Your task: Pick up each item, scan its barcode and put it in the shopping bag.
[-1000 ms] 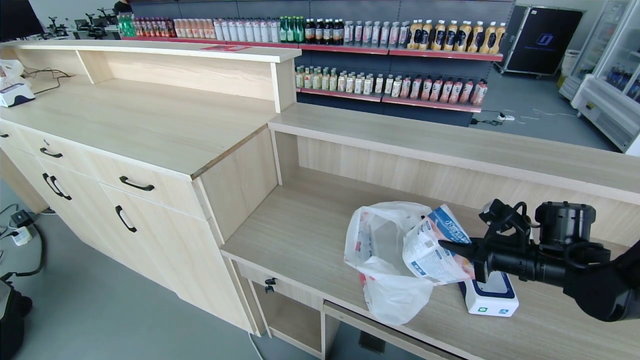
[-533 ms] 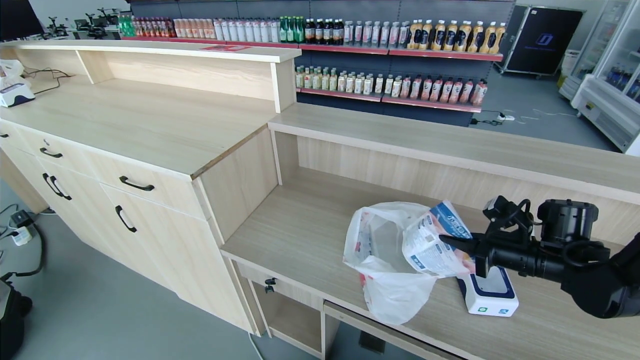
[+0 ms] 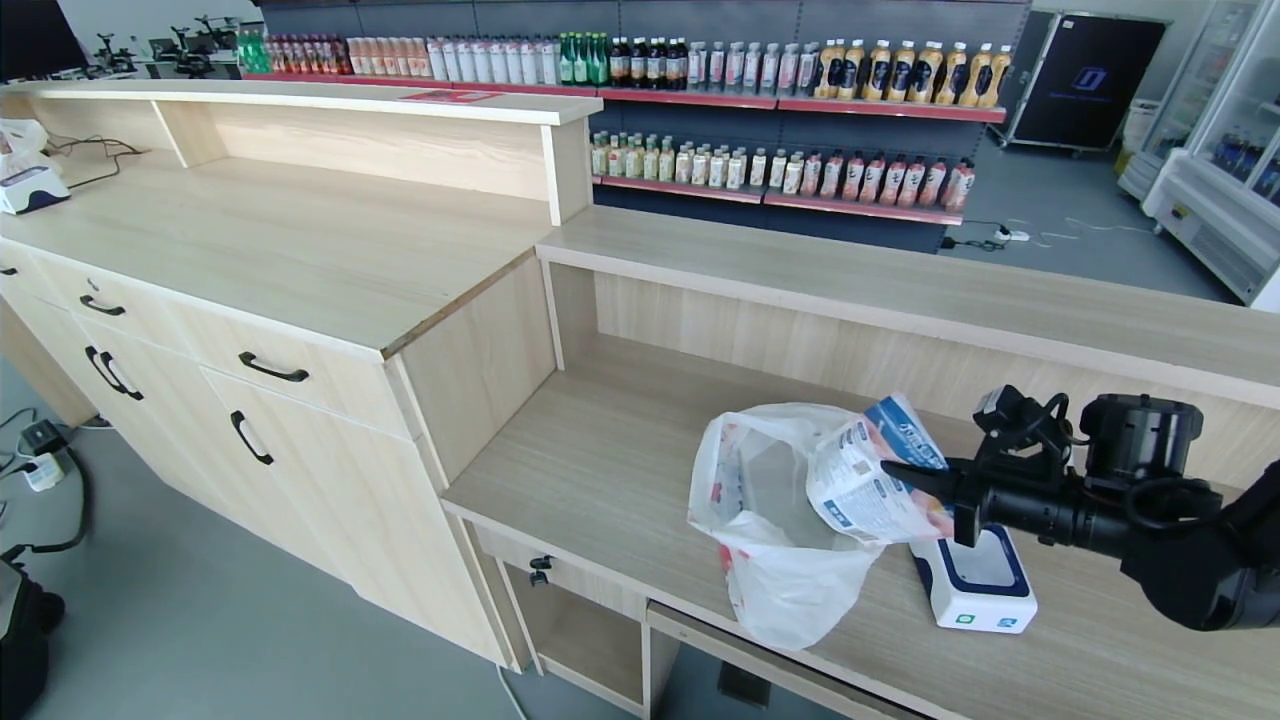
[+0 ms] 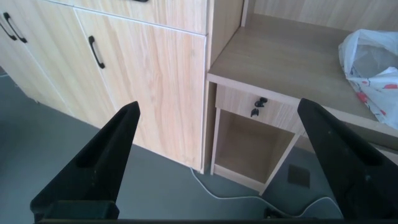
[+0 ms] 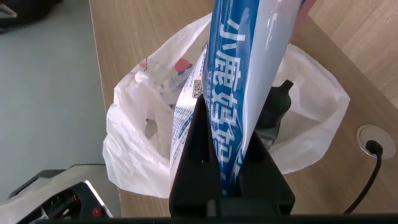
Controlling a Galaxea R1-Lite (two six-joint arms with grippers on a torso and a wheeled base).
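My right gripper (image 3: 915, 478) is shut on a blue and white packet of dental floss picks, holding it just above the open mouth of the white plastic shopping bag (image 3: 765, 540) on the lower counter. Seen from the right wrist, the packet (image 5: 249, 81) hangs over the bag (image 5: 143, 130), and a dark item (image 5: 278, 106) lies inside. A white and blue barcode scanner (image 3: 975, 585) sits on the counter below my right arm. My left gripper (image 4: 217, 162) is open, hanging over the floor in front of the cabinets, with the bag (image 4: 373, 68) far off on the counter.
The lower counter (image 3: 620, 440) has a raised back wall and a higher counter (image 3: 260, 250) on its left. Cabinet doors and a drawer with a key (image 4: 255, 112) lie below. Shelves of bottles (image 3: 760, 110) stand behind. A cable port (image 5: 370, 140) sits beside the bag.
My right gripper has lifted the packet slightly and shifted it a little to the right over the bag's mouth. The bag and scanner stay in place.
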